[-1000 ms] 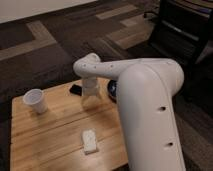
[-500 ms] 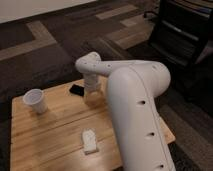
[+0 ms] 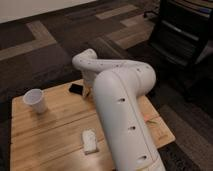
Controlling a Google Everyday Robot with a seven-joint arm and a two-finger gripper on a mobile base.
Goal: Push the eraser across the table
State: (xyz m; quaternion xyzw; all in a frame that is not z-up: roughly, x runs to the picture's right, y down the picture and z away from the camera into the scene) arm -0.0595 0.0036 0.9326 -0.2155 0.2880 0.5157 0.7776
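Eraser [image 3: 76, 89] is lying at the bench's [image 3: 55, 125] far edge, right of the cup [image 3: 36, 100]. Pincer [image 3: 88, 93] is hovering just right of it; whether spread or pressed together, cannot tell.

One high camera looks down past the arm [image 3: 122, 107] onto the table [image 3: 47, 137], claw [image 3: 88, 92] near its far edge.

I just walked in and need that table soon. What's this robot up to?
The robot's arm reaches over the wooden table, with its claw down at the far edge right beside the black eraser, seemingly set to push it. A white cup stands farther left in view and a white block lies near the front edge, both apart from the arm.
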